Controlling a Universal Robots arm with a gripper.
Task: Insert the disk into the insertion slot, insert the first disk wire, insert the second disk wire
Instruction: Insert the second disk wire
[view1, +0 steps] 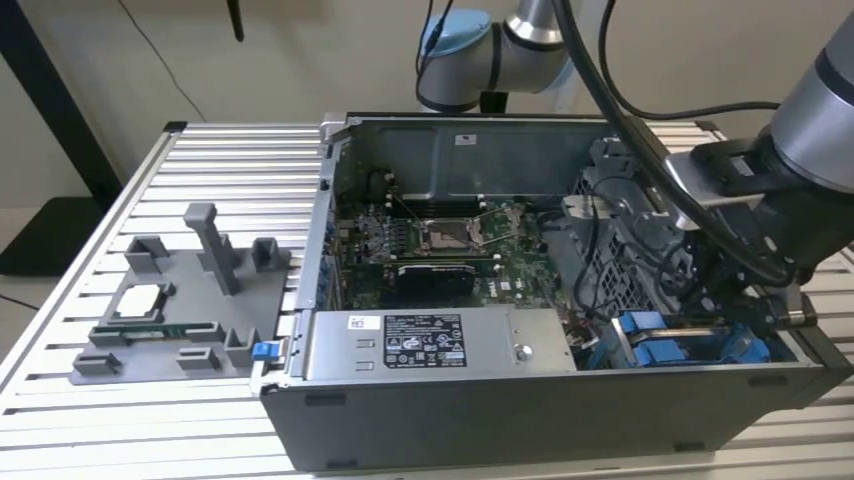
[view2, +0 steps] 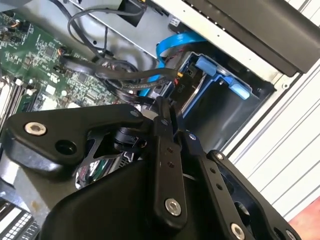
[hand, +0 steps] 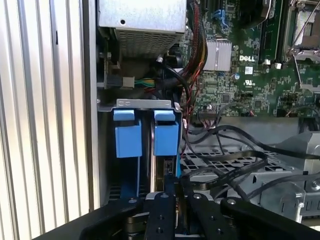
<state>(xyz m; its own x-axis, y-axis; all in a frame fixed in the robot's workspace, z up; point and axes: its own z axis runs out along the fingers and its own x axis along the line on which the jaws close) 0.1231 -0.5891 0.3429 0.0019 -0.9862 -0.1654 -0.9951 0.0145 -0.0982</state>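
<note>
- From the exterior view I see my arm reaching down into the open computer case (view1: 534, 420) at the exterior view's right; the gripper (view1: 741, 300) sits low over the blue-railed insertion slot (view1: 667, 340).
- In the first wrist view the gripper (hand: 172, 192) has its fingers (hand: 161, 210) drawn close together, nearly clenched; something thin stands between them at the slot (hand: 145, 132), but I cannot tell what it is.
- In the second wrist view the fingertips (view2: 162, 107) meet at a black cable connector (view2: 182, 75), just beside the blue flat cable (view2: 172, 47); whether they pinch it I cannot tell.
- The disk (hand: 159, 172) stands edge-on in the bay below the blue tabs.
- The power supply (view1: 441, 345) lies beside the slot; the motherboard (view1: 441, 240) sits behind.
</note>
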